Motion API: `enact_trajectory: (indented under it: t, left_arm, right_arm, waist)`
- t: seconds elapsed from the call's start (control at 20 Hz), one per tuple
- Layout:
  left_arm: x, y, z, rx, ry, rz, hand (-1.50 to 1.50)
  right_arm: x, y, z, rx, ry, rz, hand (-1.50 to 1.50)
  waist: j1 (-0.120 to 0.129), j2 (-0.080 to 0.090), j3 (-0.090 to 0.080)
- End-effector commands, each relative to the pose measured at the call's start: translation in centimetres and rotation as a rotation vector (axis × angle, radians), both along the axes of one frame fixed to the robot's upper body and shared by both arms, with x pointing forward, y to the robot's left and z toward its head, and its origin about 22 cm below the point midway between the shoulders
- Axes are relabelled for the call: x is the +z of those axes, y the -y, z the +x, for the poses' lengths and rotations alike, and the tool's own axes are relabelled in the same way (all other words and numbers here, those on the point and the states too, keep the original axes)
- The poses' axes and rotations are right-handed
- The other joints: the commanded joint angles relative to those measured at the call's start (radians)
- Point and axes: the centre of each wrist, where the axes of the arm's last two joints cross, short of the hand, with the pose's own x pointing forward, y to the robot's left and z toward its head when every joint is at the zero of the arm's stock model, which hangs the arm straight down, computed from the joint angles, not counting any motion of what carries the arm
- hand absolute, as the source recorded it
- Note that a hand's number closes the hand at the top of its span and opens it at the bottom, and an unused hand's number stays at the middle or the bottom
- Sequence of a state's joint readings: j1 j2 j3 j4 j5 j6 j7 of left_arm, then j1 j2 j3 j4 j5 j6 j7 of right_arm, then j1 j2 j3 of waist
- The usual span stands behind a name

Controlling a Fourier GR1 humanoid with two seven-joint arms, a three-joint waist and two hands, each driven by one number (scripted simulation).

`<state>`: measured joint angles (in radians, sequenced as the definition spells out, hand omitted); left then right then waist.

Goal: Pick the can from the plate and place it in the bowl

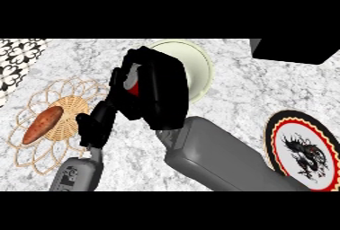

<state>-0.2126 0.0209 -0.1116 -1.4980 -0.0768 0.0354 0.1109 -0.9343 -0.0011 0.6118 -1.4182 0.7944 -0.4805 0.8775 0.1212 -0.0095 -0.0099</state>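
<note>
fingers [143, 56] of our right hand [163, 90] clasp a red can [135, 89] beside the smooth bowl [199, 67]; left hand [100, 119] relaxed by woven mat [73, 105].

Marbled grey-and-white worktop [239, 99]. At 12: plain pale cream bowl [199, 67]. At 4: plate [274, 134] with black rim, red scalloped band, cream edging, white centre with a black dragon-like figure. At 9: tan woven mat [76, 108] with looped lace border; orange-brown sweet potato [43, 125] on it. At 10: black-and-white floral tile panel [16, 63]. At 1: flat black box [292, 49]. Black right hand [159, 90] and left hand [96, 123]; grey forearms. Centre: sliver of can [135, 90], red with some white.
</note>
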Motion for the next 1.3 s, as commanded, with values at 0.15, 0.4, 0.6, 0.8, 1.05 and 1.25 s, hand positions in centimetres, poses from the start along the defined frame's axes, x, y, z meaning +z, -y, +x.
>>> enact_trajectory:
  t: [0.15, 0.4, 0.6, 0.8, 1.05, 1.25]
  left_arm:
    - [0.1, 0.0, 0.1, -0.005, -0.004, -0.001, 0.00]
    - [-0.3, -0.7, 0.7, 0.020, 0.024, -0.013, 0.00]
    - [-0.4, -0.5, 0.3, 0.016, 0.025, -0.018, 0.00]
    - [-0.5, -1.2, 0.5, 0.042, 0.034, -0.007, 0.00]
    - [0.1, -2.1, -0.2, 0.031, 0.021, -0.007, 0.00]
    - [1.7, -1.6, 0.4, 0.053, 0.029, 0.004, 0.00]
  right_arm:
    - [6.9, -4.5, 1.2, -0.201, -0.005, 0.002, 1.50]
    - [9.1, -5.8, 3.8, -0.297, -0.040, -0.068, 1.50]
    - [8.3, -6.1, 6.1, -0.391, -0.088, -0.188, 1.50]
    - [5.2, -5.1, 8.4, -0.438, -0.099, -0.290, 1.50]
    - [3.3, -3.8, 10.4, -0.507, -0.130, -0.271, 1.50]
    - [-0.2, -2.0, 11.6, -0.509, -0.146, -0.338, 1.50]
  waist:
    - [0.009, 0.008, 0.002]
    - [-0.015, 0.022, 0.002]
    - [-0.016, 0.024, 0.003]
    - [-0.030, 0.030, 0.005]
    - [-0.023, 0.029, 0.006]
    - [-0.054, 0.025, 0.008]
